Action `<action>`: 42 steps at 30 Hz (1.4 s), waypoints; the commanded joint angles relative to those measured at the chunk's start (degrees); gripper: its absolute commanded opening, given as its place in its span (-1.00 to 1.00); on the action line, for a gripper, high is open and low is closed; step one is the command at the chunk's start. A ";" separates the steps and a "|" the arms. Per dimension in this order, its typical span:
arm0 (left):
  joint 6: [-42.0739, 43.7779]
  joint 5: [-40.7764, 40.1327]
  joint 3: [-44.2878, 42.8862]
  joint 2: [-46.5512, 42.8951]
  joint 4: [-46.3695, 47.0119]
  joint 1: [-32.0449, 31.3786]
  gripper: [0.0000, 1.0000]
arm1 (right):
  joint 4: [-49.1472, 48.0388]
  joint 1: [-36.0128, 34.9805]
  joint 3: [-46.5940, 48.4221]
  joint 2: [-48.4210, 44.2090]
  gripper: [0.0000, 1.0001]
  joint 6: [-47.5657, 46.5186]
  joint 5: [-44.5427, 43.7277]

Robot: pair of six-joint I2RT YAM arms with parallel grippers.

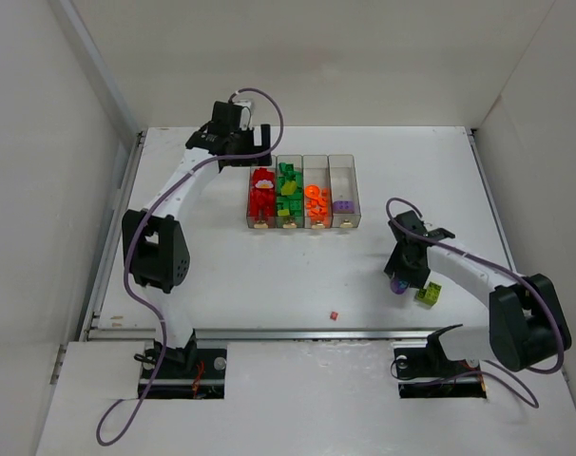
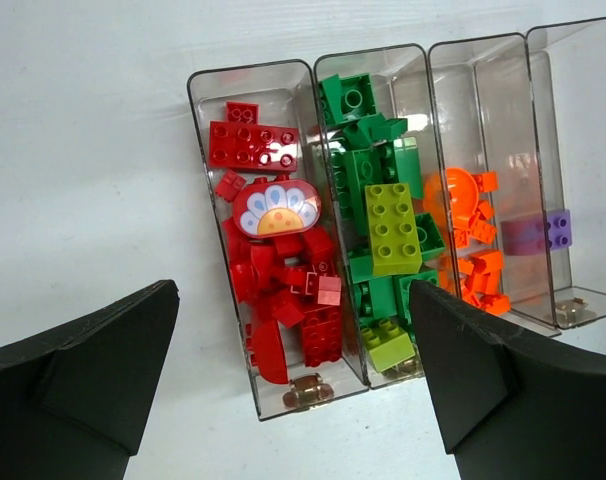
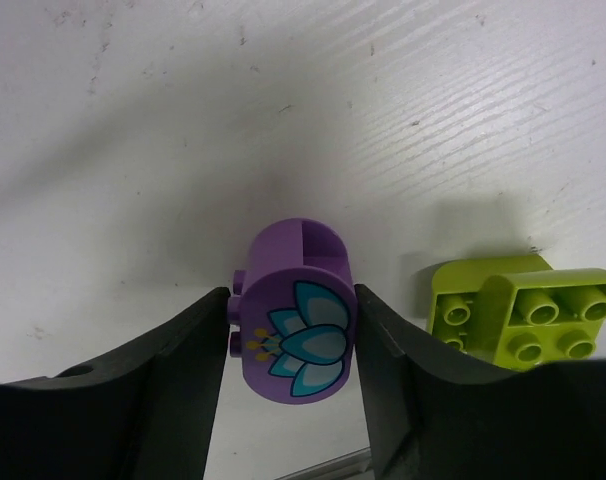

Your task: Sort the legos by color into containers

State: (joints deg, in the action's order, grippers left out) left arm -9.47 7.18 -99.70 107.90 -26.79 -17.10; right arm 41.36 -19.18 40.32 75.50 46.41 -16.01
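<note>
Your right gripper (image 3: 291, 300) clamps a purple round lego (image 3: 295, 340) with a petal print, well to the right of the containers (image 1: 343, 163) and nearer you. A lime brick (image 3: 523, 315) lies just beside it, farther from the containers. Your left gripper (image 2: 293, 290) hangs wide open, empty, over the containers' red and green bins. One small red bit (image 1: 334, 313) lies loose on their near side.

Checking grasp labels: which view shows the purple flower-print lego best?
Right wrist: the purple lego sits centred in the right hand, print visible. Top external shows only a small purple spot under that hand. Left wrist misses it.
</note>
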 commanded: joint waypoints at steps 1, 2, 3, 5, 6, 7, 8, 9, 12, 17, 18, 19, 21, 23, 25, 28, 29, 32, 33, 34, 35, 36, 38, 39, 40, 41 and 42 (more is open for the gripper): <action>0.51 1.35 0.38 -4.89 1.65 0.40 0.99 | -2.34 0.11 0.99 0.26 0.12 0.08 -0.95; 0.51 1.35 0.38 -4.89 1.65 0.40 0.99 | -2.34 0.11 0.99 0.26 -0.03 0.08 -0.95; 0.51 1.87 0.38 -4.89 1.65 0.40 0.99 | -2.34 0.11 0.99 0.26 -0.11 0.08 -0.95; 0.51 2.57 0.38 -4.89 1.65 0.40 0.99 | -2.86 0.11 0.99 0.26 -0.33 -0.53 -0.95; 0.51 2.58 0.91 -4.89 1.65 0.40 0.99 | -2.87 0.11 0.99 0.26 -0.40 -0.53 -0.95; 0.51 2.58 0.91 -4.89 1.65 0.40 0.99 | -3.65 -0.50 1.52 0.26 -0.47 -1.23 -0.95; 0.51 2.58 0.91 -4.89 1.65 0.93 0.99 | -3.66 -0.51 1.52 -0.27 -0.54 -1.85 -0.95; 0.51 2.58 0.91 -4.89 1.65 0.93 0.99 | -4.36 -1.12 1.52 -0.27 -0.68 -1.85 -0.95; -1.06 3.98 2.05 -4.89 2.18 2.68 0.99 | -4.98 -2.78 3.36 -0.89 -0.86 -3.86 -0.95; -3.01 6.88 3.72 -5.59 2.70 6.90 0.99 | -6.20 -7.35 8.37 -2.81 -1.00 -7.47 -3.49; -3.01 6.88 4.33 -5.59 3.40 8.13 0.99 | -6.21 -7.89 10.12 -3.43 -1.00 -8.43 -3.50; -3.61 7.40 4.34 -6.20 4.02 8.66 0.99 | -7.17 -7.89 10.83 -3.43 -1.00 -10.10 -3.50; -3.62 7.41 4.95 -6.82 4.02 9.71 0.99 | -8.75 -8.51 13.20 -4.05 -1.00 -11.60 -3.50; -3.62 4.44 4.95 -7.35 4.02 10.42 0.99 | -9.81 -8.51 14.52 -5.19 -1.00 -13.97 -3.50; -2.14 1.63 3.82 -8.05 4.02 10.95 0.99 | -11.39 -8.51 16.54 -5.19 -1.00 -15.82 -3.50; -0.02 -7.07 1.97 -8.05 2.53 10.95 0.99 | -14.37 -8.51 19.53 -5.19 -1.00 -20.56 -2.89; 1.03 -9.53 0.83 -8.58 2.53 10.95 0.99 | -15.43 -8.51 20.23 -4.58 -1.00 -23.18 -2.10; 1.73 -18.41 -0.40 -8.58 2.00 10.95 0.99 | -19.21 -8.51 24.00 -1.78 -1.00 -27.50 0.88; 1.74 -21.13 -0.41 -8.58 2.00 10.95 0.99 | -19.82 -8.51 25.15 -0.89 -1.00 -30.04 1.59; 1.74 -22.46 -0.41 -9.10 2.00 10.95 0.99 | -20.44 -8.51 26.38 0.16 -1.00 -31.28 2.21; 0.70 -23.69 -0.41 -9.11 2.00 10.95 0.99 | -20.45 -8.51 29.09 2.52 -1.00 -32.51 2.21; 0.69 -25.53 0.12 -9.11 2.00 10.95 0.99 | -20.45 -8.51 30.42 3.85 -1.00 -34.96 2.21; -1.15 -27.21 0.12 -9.11 2.00 10.95 0.99 | -20.45 -7.98 33.06 6.92 -1.00 -37.44 2.73; -1.94 -28.18 0.64 -9.11 2.00 10.95 0.99 | -19.75 -7.98 36.12 10.50 -1.00 -39.36 3.43; -2.73 -30.01 0.65 -9.11 2.00 10.95 0.99 | -18.87 -7.28 37.89 12.54 -1.00 -39.99 3.44; -3.52 -30.81 0.65 -9.63 1.39 10.95 0.99 | -17.21 -7.28 39.65 14.48 -1.00 -40.61 4.22; -4.14 -31.34 0.65 -9.64 1.39 10.95 0.99 | -16.59 -6.67 42.80 18.15 -1.00 -41.13 4.93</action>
State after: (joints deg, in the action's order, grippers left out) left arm -10.79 -17.98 -97.58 101.41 -25.21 -6.22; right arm 25.02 -26.96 77.12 88.36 10.76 -13.34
